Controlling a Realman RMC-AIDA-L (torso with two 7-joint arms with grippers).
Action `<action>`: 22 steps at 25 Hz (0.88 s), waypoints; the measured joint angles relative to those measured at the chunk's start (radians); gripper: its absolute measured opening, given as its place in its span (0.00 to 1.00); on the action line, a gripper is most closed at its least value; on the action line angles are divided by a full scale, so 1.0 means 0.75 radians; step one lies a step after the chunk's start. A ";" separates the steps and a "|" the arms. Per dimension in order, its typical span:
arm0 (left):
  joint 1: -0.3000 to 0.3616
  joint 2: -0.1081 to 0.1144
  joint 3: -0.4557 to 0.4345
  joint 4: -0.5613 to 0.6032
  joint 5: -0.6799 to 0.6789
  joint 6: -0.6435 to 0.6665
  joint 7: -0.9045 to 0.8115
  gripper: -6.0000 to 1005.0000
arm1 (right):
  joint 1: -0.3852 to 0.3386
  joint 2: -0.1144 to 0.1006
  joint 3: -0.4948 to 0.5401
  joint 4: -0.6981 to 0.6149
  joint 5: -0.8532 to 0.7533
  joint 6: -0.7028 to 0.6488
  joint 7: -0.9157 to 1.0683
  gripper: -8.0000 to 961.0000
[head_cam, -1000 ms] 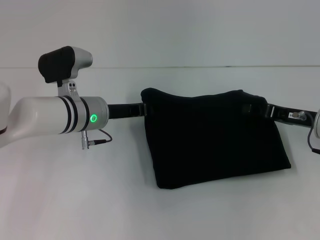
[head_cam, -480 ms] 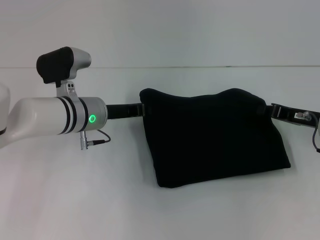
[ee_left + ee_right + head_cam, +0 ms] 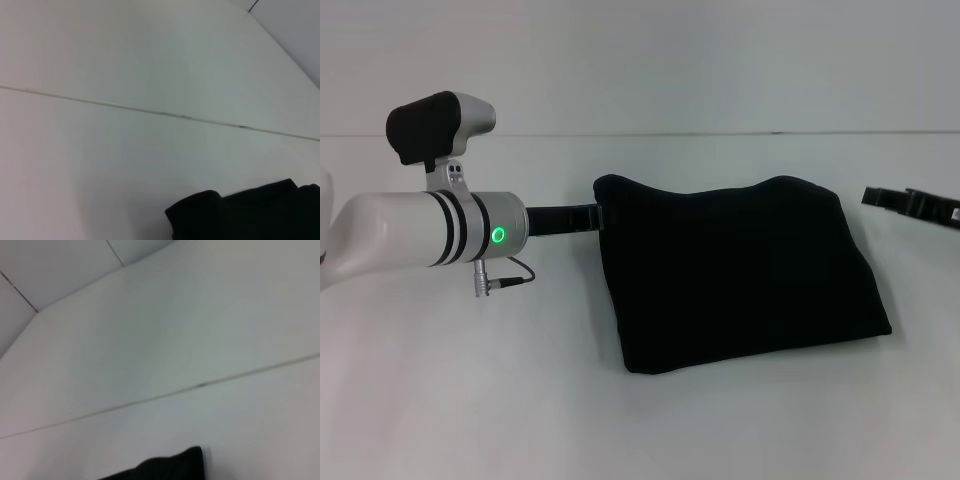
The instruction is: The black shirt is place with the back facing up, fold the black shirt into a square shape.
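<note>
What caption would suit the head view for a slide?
Folded black shirt on the white table; left gripper at its far-left corner, right gripper apart from it.

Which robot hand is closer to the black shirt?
Left. The left gripper meets the black shirt at its far left corner; the right gripper sits apart, off its right side.

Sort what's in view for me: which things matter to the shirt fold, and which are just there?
Part of the job:
- black shirt, folded into a rough rectangle on the table
- left gripper, at the shirt's far left corner
- right gripper, off to the shirt's right, apart from it

Just there:
- white table; nothing else lies on it
</note>
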 joint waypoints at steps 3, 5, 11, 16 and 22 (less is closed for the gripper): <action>0.001 0.002 0.000 -0.002 0.006 0.000 0.000 0.08 | 0.000 -0.008 0.001 -0.067 0.000 -0.059 -0.004 0.28; 0.002 0.002 0.000 -0.002 0.014 0.000 0.000 0.08 | 0.007 -0.016 -0.001 -0.111 0.001 -0.106 -0.009 0.36; 0.005 0.002 0.000 -0.004 0.023 0.005 0.001 0.08 | 0.071 -0.057 -0.082 -0.111 -0.007 -0.265 -0.058 0.49; 0.006 0.001 0.000 -0.001 0.024 0.006 0.001 0.08 | 0.110 -0.032 -0.256 -0.084 -0.009 -0.191 -0.064 0.35; 0.006 -0.001 0.000 0.001 0.024 0.004 0.001 0.09 | 0.143 0.032 -0.437 -0.014 -0.011 0.058 -0.087 0.06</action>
